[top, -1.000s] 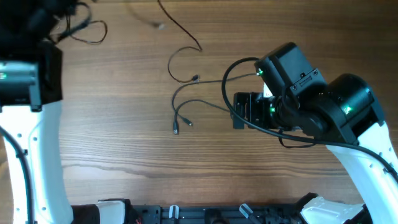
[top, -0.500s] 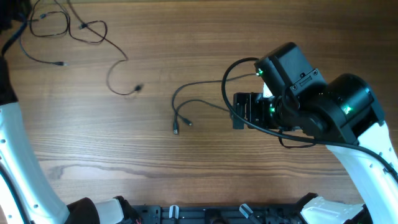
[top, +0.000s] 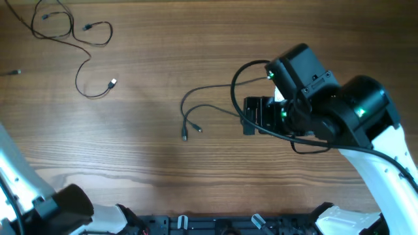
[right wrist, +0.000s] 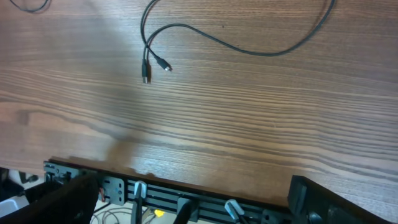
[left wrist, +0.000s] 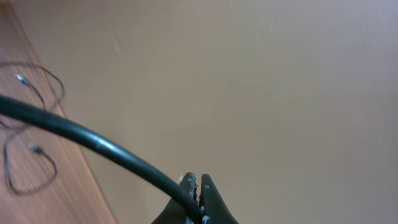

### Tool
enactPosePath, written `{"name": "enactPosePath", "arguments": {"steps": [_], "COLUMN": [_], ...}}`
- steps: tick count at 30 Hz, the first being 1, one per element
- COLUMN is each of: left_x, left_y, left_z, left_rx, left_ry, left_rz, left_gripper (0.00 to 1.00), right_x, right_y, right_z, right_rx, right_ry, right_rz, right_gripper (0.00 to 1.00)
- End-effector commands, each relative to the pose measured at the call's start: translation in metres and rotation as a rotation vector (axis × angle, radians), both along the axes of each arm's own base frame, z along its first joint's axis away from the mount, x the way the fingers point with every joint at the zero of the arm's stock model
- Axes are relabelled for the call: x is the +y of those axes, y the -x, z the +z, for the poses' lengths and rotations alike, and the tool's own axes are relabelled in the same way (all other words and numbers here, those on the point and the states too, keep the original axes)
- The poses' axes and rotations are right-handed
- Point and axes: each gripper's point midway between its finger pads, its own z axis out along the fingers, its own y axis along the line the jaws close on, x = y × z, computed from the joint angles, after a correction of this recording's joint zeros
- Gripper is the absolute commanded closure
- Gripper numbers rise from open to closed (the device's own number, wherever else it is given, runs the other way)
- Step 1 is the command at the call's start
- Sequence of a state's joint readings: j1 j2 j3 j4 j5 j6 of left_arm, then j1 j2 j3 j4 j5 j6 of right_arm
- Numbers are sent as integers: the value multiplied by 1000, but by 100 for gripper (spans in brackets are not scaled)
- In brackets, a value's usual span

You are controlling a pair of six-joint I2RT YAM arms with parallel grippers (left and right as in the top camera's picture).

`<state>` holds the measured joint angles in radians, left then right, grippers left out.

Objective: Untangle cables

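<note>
Two lots of cables lie apart; the upper-left lot perhaps needs untangling. Right gripper gapes empty; left gripper closed.

Wood-grain desk fills overhead view, brown w/ darker streaks running left-right. Along near edge: black rail w/ small silver clips spaced along it. Same rail runs across bottom of right wrist view, w/ yellow bit just below it, too small to ID. Left wrist view: mostly plain beige surface, featureless; strip of desk at left.
</note>
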<state>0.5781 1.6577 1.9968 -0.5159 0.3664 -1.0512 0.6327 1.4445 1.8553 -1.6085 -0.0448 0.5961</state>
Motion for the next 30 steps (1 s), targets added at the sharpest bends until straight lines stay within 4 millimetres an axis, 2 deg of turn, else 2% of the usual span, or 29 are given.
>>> {"name": "enactPosePath", "arguments": {"steps": [1,4,6,7,8,11,12,15,20,22,24,28,30], "left_x": [10,10,11,12,14,24,29,39,47,49,48,36,33], "left_y": [-15,-19,-21,-24,-28,-44,-51,-64,-73,-73,-72,-70,-66], "left_z": [18,51,55,49,40,-12,-35,-89,-160,-171,-174,-179,-189], "left_rx": [-93,-222,-230,-203,-172,-25,29,148,305,341,361,384,422], "left_ry": [-84,-180,-253,-294,-316,-305,-268,-182,-71,-108,-178,-267,-306], "left_rz": [-15,-25,-27,-32,-36,-60,-68,-82,-98,-119,-148,-250,-286], "left_gripper": [95,96,96,96,96,96,96,96,96,96,96,96,96], "right_x": [4,5,7,12,17,35,38,39,39,39,40,40,40], "right_y": [0,-2,-3,-5,-6,-9,-11,-11,-11,-11,-11,-11,-11], "right_z": [-10,-24,-37,-44,-47,-56,-58,-58,-58,-58,-58,-58,-58], "right_rx": [30,69,102,113,118,130,129,128,128,128,128,128,128], "right_ry": [19,44,55,43,22,-50,-65,-70,-70,-69,-70,-70,-70], "right_rz": [25,20,-8,-1,6,38,43,46,46,46,46,45,44], "right_gripper": [0,0,0,0,0,0,0,0,0,0,0,0,0]}}
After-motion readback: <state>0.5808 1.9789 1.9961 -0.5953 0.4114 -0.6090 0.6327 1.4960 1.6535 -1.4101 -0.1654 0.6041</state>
